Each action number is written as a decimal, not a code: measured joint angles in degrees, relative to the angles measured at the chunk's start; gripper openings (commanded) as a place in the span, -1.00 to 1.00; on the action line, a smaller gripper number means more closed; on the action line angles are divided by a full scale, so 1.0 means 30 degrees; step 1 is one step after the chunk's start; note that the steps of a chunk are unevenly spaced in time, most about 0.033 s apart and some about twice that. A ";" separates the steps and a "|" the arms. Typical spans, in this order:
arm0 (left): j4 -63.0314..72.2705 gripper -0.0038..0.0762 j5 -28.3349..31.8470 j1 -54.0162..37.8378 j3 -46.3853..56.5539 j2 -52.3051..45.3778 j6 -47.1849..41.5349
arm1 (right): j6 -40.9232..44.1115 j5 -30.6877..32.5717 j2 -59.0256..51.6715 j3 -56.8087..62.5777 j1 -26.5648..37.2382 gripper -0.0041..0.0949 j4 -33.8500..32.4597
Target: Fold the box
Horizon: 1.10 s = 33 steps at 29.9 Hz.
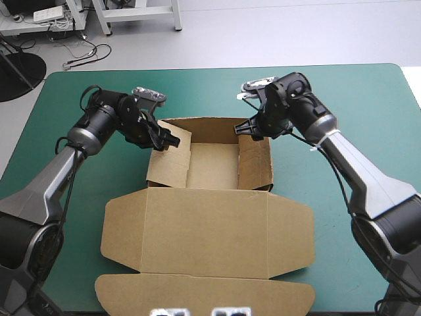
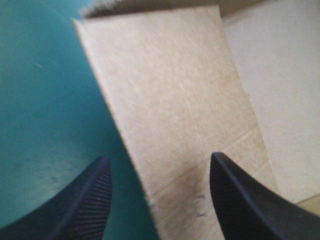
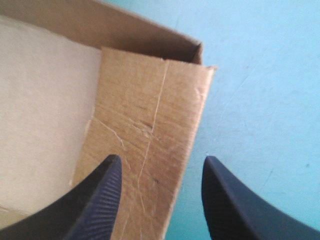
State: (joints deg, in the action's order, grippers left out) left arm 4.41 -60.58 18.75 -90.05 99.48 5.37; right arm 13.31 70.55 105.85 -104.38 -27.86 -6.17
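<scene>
Box (image 1: pixel 210 224), one, brown; left pincer (image 2: pixel 159 155) and right pincer (image 3: pixel 162 157) both spread apart.

Left hand (image 2: pixel 159 161) and right hand (image 3: pixel 162 159) both open, each angled down and inward.

The box (image 1: pixel 204 230) is cut off at the high view's bottom edge; left wrist view blurs it

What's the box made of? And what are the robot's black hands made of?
The box looks like plain brown cardboard, matte, with creases and fold lines. The left hand and right hand look like matte black rubber or plastic, finely ribbed.
</scene>
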 measured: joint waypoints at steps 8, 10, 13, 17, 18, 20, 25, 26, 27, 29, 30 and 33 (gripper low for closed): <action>-0.2859 -0.44 -0.3269 0.0000 -0.4697 -0.2319 0.0000 | 0.0633 0.0375 -0.3767 -0.0337 0.0000 0.01 0.0040; -0.3089 -0.74 -0.3502 0.0000 -0.5174 -0.3284 -0.0017 | 0.0891 0.0437 -0.4156 -0.0377 0.0000 0.01 0.0267; -0.3126 -0.93 -0.3759 0.0000 -0.5317 -0.5312 -0.0017 | 0.1222 0.0415 -0.4170 -0.0042 0.0000 0.01 0.0443; -0.2948 -0.93 -0.3760 0.0000 -0.5356 -0.8097 0.0000 | 0.1508 0.0415 -0.3596 0.1638 0.0253 -0.01 0.0684; -0.2862 -0.93 -0.3760 0.0000 -0.5380 -0.8795 0.0000 | 0.1508 0.0367 -0.3336 0.2150 0.0411 -0.03 0.0850; -0.2742 -0.93 -0.3760 0.0000 -0.5398 -0.9984 0.0000 | 0.1334 -0.0060 -0.2747 0.3033 0.0774 -0.03 0.1573; -0.2631 -0.93 -0.3777 0.0000 -0.4273 -1.2951 0.0000 | 0.0778 -0.1497 -0.1393 0.3836 0.1350 -0.04 0.3623; -0.2631 -0.93 -0.3777 0.0000 -0.3690 -1.3582 0.0000 | 0.0664 -0.1657 -0.1107 0.3854 0.1374 -0.07 0.3759; -0.2631 -0.93 -0.3777 0.0000 -0.2996 -1.4232 0.0000 | 0.0510 -0.1729 -0.0864 0.3854 0.1385 -0.15 0.3831; -0.2614 -0.93 -0.3777 0.0000 -0.1307 -1.5448 0.0000 | 0.0015 -0.1871 -0.0262 0.3878 0.1385 -0.45 0.3901; -0.2616 -0.93 -0.3777 0.0000 -0.0321 -1.6151 0.0000 | -0.0202 -0.1957 -0.0040 0.3902 0.1385 -0.68 0.3920; -0.2616 -0.93 -0.3777 0.0000 0.2682 -1.8320 -0.0069 | -0.0488 -0.2107 0.0622 0.3940 0.1385 -0.93 0.3877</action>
State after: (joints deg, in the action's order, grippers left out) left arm -3.44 -71.91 18.75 -82.00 44.52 5.17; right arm 11.84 64.23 107.71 -92.56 -23.71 5.46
